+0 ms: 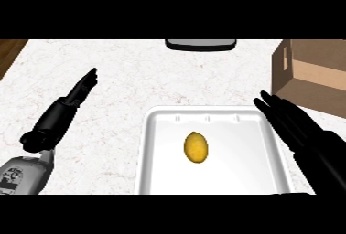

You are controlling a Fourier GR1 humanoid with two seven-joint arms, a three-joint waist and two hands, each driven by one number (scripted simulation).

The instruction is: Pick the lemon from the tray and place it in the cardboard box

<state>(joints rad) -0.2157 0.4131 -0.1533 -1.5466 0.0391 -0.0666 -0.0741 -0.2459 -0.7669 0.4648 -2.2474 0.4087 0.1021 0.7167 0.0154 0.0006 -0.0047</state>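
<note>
A white, faintly veined marble bench (135,82) carries a white rectangular plastic tray (152,151) with the oval yellow lemon (196,147) lying at its middle. The brown cardboard box (314,75) stands at the far right. The right hand (290,121), fingers straight, hovers over the tray's right rim; the left hand (82,89) rests released, well left.

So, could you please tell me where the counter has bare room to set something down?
The widest bare patch lies between the left hand and the white tray, and on up to the dark object at the far edge. It is crowded at the right, where the right hand lies between tray and cardboard box.
</note>
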